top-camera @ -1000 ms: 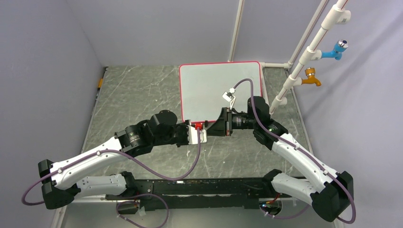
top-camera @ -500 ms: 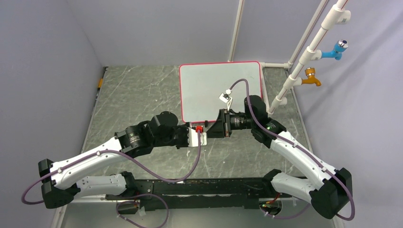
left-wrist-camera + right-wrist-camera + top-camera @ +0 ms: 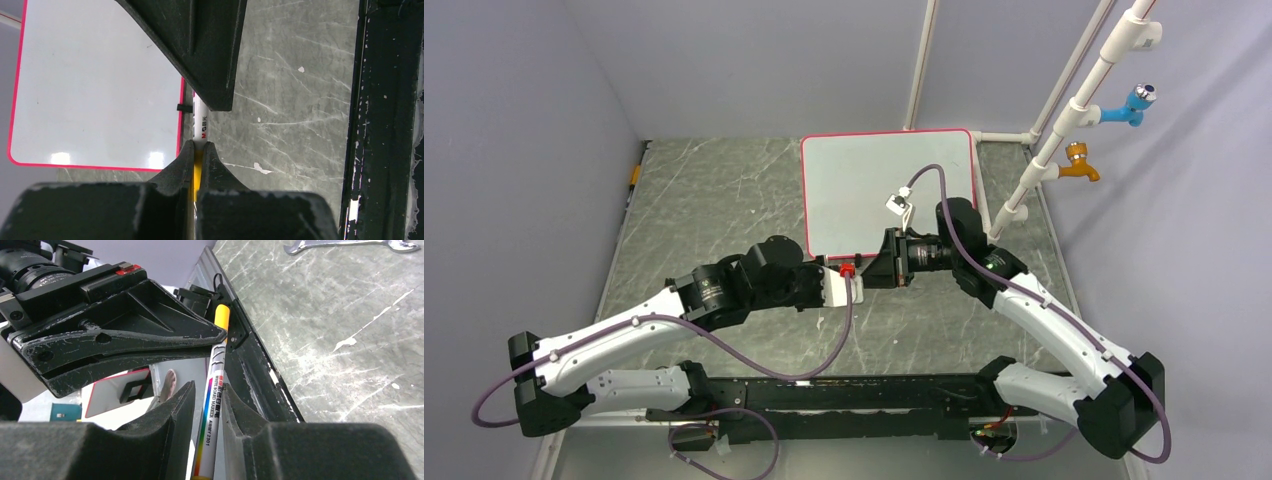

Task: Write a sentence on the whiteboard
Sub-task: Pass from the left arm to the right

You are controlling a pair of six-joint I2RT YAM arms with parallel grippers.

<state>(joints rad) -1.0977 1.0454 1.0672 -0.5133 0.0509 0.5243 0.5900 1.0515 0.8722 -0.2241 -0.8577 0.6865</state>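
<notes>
The left gripper point(image 3: 198, 150) pinches the marker's point(image 3: 214, 365) yellow cap point(image 3: 222, 315), the right gripper point(image 3: 207, 390) is part open around its barrel by the whiteboard's point(image 3: 864, 180) near edge; a crooked pull may drop it.

A robotics lab test cell: plain lilac-grey walls point(image 3: 524, 150) box in a marbled worktop point(image 3: 724, 200). A cabled left arm point(image 3: 624, 335) and right arm point(image 3: 1064, 335) are bolted to a black rail point(image 3: 844, 395) along its near edge. A white pipe frame point(image 3: 1064, 110) carries a blue tap point(image 3: 1129, 105) and an orange tap point(image 3: 1079, 162) at the far right corner.

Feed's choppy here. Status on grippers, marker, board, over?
Left gripper shut on yellow end of marker. Right gripper part open around its barrel. Whiteboard blank. Nothing in the way.
</notes>
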